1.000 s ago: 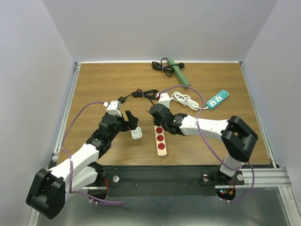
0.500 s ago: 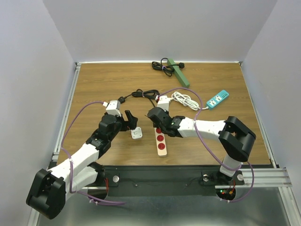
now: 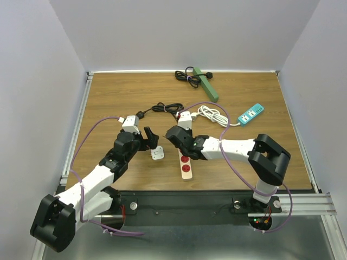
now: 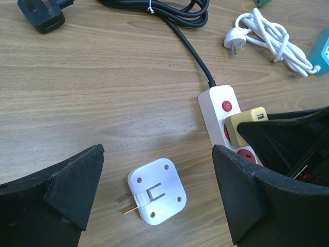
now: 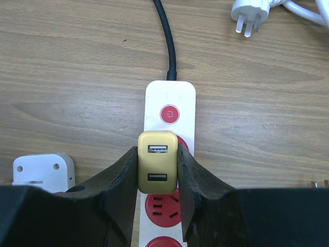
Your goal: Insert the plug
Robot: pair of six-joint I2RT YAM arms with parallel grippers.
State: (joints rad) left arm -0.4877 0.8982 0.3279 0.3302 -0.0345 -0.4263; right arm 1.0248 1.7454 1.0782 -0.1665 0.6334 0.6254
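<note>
A white power strip (image 5: 169, 108) with red sockets lies mid-table; it also shows in the top view (image 3: 186, 164) and the left wrist view (image 4: 218, 105). My right gripper (image 5: 157, 164) is shut on a yellow USB charger plug (image 5: 157, 160), held over the strip's first socket by the red switch. The plug also shows in the left wrist view (image 4: 244, 123). My left gripper (image 4: 154, 198) is open above a white flat plug adapter (image 4: 157, 191) lying on the wood with its two prongs pointing left. It touches nothing.
A black cable (image 4: 169, 15) runs from the strip toward the back. A coiled white cord with plug (image 4: 267, 36) lies right of it. A teal power strip (image 3: 251, 114) and a green strip (image 3: 206, 84) with black cord sit farther back.
My right arm has shifted slightly with the yellow plug, toward the socket by the switch. The left arm has not moved.
</note>
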